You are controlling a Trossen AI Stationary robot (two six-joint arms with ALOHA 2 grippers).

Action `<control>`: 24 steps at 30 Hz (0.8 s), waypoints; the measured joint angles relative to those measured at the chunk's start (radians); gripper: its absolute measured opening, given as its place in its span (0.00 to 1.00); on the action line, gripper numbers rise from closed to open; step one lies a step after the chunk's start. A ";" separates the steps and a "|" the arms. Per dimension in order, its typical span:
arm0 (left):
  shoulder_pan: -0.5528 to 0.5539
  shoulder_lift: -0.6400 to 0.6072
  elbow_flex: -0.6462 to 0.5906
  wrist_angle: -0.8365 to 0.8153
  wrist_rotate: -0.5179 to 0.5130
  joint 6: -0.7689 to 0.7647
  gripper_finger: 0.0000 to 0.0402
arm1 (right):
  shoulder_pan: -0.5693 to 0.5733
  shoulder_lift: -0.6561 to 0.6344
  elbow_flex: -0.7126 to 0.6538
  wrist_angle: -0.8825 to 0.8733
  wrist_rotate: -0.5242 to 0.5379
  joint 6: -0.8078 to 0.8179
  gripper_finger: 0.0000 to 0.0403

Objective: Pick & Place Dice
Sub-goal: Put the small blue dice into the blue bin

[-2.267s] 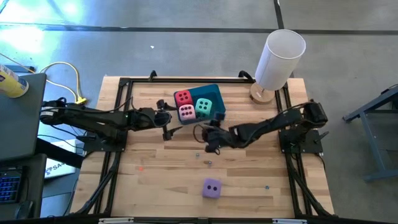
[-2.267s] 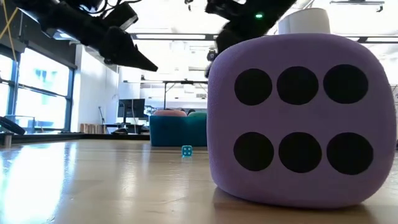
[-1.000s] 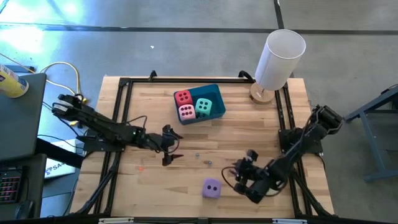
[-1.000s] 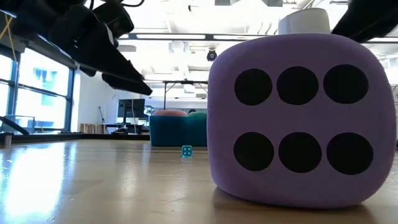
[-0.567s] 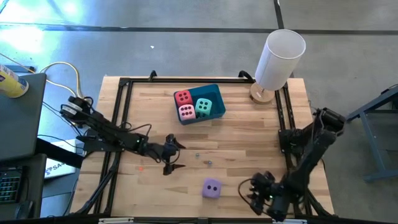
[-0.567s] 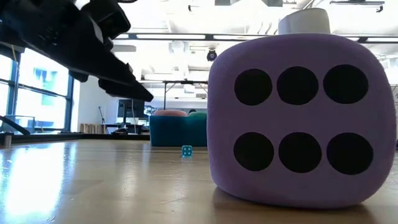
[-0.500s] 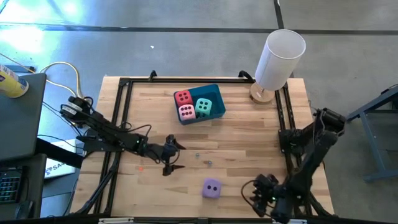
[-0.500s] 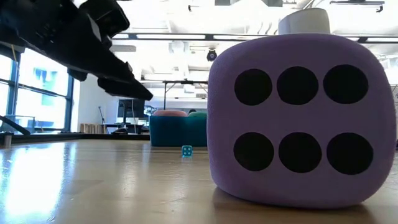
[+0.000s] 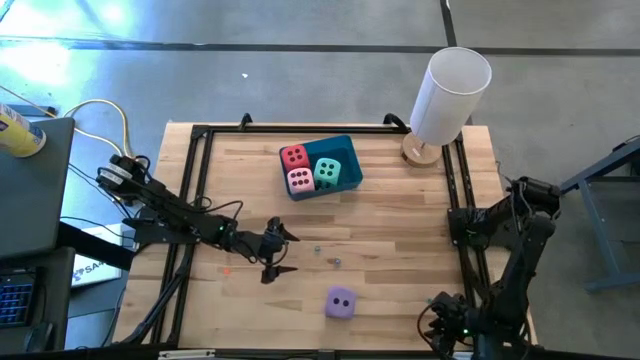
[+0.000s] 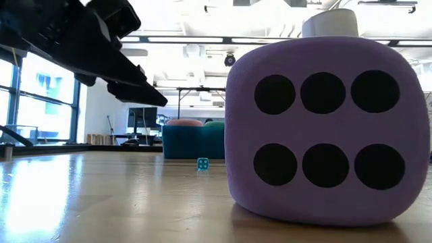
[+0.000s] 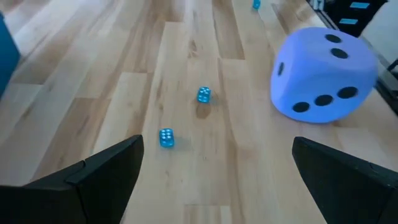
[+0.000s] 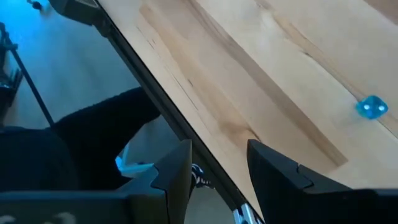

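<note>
The purple die [image 9: 341, 302] rests on the wooden table near its front edge; it fills the low view [image 10: 325, 128] and shows in the left wrist view [image 11: 322, 74]. The red die [image 9: 294, 156], the pink die [image 9: 299, 181] and the teal-green die [image 9: 328, 173] sit in the blue bin [image 9: 345, 150] at the far middle. My left gripper [image 9: 280, 252] is open and empty above the table's middle, left of and beyond the purple die. My right gripper [image 9: 440, 322] is open and empty at the table's near right edge.
A white cylinder [image 9: 450, 92] stands on a wooden base at the far right corner. Several tiny blue dice lie on the table, two ahead of my left gripper [image 11: 203, 94] [image 11: 166, 138] and one near the right gripper [image 12: 372, 107]. A black frame [image 9: 200, 150] borders the table.
My right gripper has drawn back from beside the blue bin toward the table's near right corner. My left gripper has moved a little toward the near edge. The dice have stayed where they were.
</note>
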 joint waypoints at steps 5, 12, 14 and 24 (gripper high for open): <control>0.027 0.000 0.000 0.003 -0.003 -0.001 1.00 | 0.014 0.000 0.000 0.000 -0.061 0.030 0.36; 0.033 0.000 0.000 0.003 -0.003 -0.001 1.00 | 0.014 0.000 0.000 0.001 -0.152 0.161 0.36; 0.033 0.000 0.000 0.003 -0.003 -0.003 1.00 | 0.014 0.000 0.000 0.001 -0.186 0.203 0.36; 0.033 0.000 0.000 0.003 -0.002 0.000 1.00 | 0.011 0.035 0.000 -0.155 -0.228 0.315 0.36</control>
